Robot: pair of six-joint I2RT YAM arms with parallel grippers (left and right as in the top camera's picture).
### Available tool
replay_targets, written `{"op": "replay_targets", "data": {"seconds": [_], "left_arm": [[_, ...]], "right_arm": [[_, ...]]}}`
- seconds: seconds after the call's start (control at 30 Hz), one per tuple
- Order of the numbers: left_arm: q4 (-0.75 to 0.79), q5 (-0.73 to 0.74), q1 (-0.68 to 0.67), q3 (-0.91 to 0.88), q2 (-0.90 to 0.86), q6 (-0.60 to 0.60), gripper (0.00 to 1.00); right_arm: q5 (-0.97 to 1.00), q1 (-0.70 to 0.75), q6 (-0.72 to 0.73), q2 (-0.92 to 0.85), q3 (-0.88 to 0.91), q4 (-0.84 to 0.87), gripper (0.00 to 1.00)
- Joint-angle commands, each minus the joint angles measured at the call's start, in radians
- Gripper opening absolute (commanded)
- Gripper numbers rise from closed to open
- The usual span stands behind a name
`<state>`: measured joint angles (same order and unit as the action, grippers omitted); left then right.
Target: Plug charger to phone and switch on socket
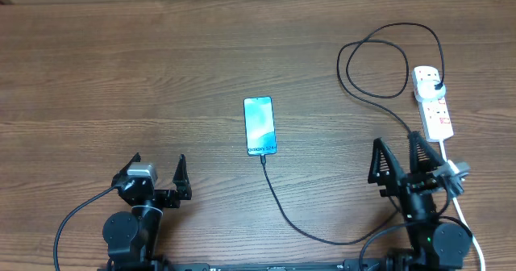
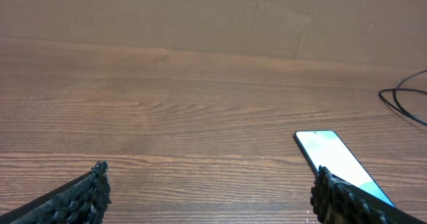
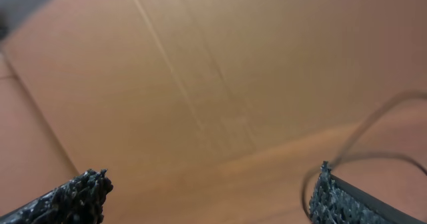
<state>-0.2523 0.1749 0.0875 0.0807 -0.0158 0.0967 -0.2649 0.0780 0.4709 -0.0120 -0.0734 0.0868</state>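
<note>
The phone lies flat mid-table with its light blue screen lit; it also shows at the right in the left wrist view. The black charger cable runs from the phone's near end along the table, loops at the back right and ends in a white charger seated in the white socket strip. My left gripper is open and empty, near the front left, apart from the phone. My right gripper is open and empty, just in front of the socket strip.
The strip's white cord runs past my right arm toward the front edge. A brown cardboard wall stands behind the wooden table. A loop of black cable shows at the right in the right wrist view.
</note>
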Motion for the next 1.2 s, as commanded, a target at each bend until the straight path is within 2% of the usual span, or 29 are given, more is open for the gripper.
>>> {"op": "replay_targets", "data": {"seconds": [0.0,0.07,0.2,0.83,1.17], "left_arm": [[-0.005,-0.010,0.005,0.000,0.006,-0.015,1.00],[-0.005,-0.010,0.005,0.000,0.006,-0.015,1.00],[-0.005,-0.010,0.005,-0.001,0.006,-0.015,1.00],[-0.005,-0.010,0.005,-0.001,0.006,-0.015,1.00],[-0.005,-0.010,0.005,0.000,0.006,-0.015,0.99]], "right_arm": [[0.037,0.003,-0.002,0.005,0.047,0.012,1.00],[0.040,0.003,-0.001,0.005,0.067,-0.006,1.00],[0.040,0.003,-0.002,0.005,0.065,-0.160,1.00],[0.045,0.003,-0.002,0.001,0.065,-0.149,1.00],[0.154,0.003,-0.026,0.009,0.065,-0.160,1.00]]}}
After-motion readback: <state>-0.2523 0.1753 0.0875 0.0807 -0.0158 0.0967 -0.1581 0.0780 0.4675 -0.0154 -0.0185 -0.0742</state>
